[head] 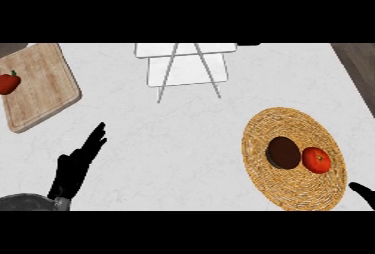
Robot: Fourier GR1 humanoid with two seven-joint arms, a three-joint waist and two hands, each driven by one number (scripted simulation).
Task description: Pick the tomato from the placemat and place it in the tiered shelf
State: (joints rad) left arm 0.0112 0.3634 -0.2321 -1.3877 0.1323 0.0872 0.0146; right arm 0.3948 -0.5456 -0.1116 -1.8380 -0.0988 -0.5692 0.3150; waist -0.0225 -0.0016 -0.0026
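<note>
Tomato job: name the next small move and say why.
Probably bring the right hand up and left over the tomato. The tomato lies untouched on the placemat, beside a dark disc; that hand is nearest, only its tip showing at the lower right edge. The left hand rests open far off, and the shelf waits at the top.

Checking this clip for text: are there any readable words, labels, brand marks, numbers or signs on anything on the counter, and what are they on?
None: no words, numbers or signs can be read anywhere in the head view.
The tomato, woven placemat, dark round object, tiered shelf, cutting board and red pepper all show plain, unmarked surfaces.
</note>
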